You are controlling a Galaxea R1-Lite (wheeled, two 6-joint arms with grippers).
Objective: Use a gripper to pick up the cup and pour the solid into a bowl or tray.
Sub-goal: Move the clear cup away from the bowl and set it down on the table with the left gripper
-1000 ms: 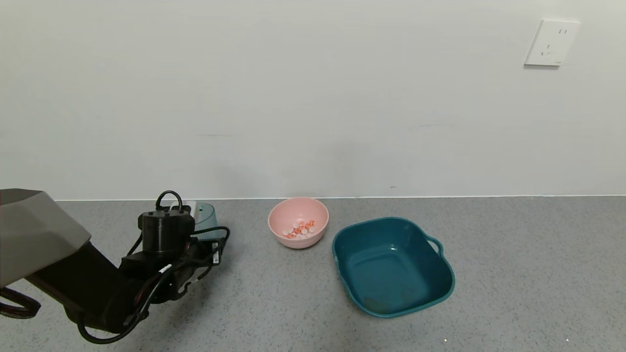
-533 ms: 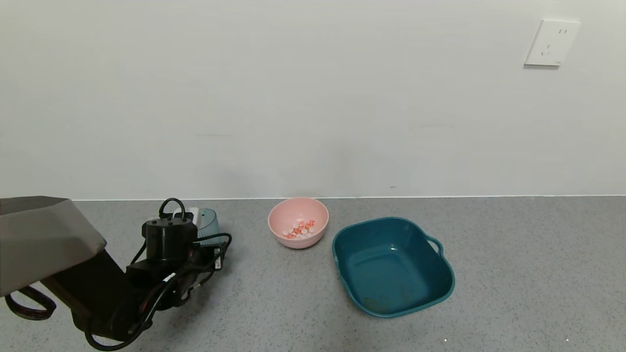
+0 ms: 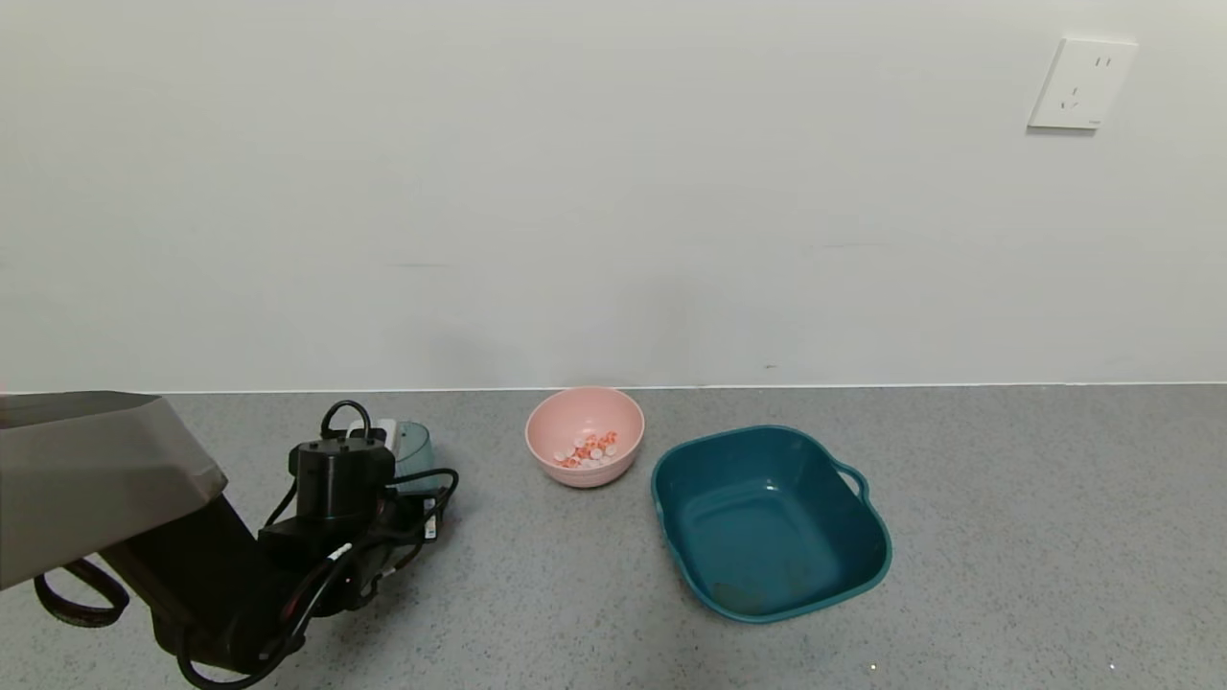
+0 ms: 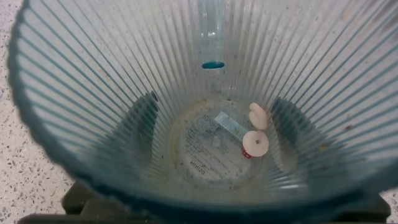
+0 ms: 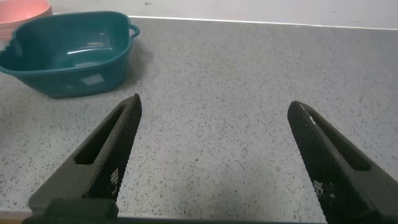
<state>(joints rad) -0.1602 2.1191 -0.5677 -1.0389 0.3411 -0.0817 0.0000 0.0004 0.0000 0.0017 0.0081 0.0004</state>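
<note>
The grey table (image 3: 1007, 537) runs to a white wall. The teal tray (image 3: 772, 522) sits right of centre, the pink bowl (image 3: 585, 436) just left and beyond it, holding most of the solid (image 3: 587, 448). At far left, the left gripper (image 3: 388, 460) grips the cup (image 3: 412, 446), low at the table; two white pieces (image 4: 256, 132) lie inside. The right gripper (image 5: 214, 155) hangs wide open and empty, right of the tray.

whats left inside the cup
Two pale round pieces of the solid lie on the bottom of the cup, beside a label seen through the base. The left gripper hides most of the cup from the head view.
</note>
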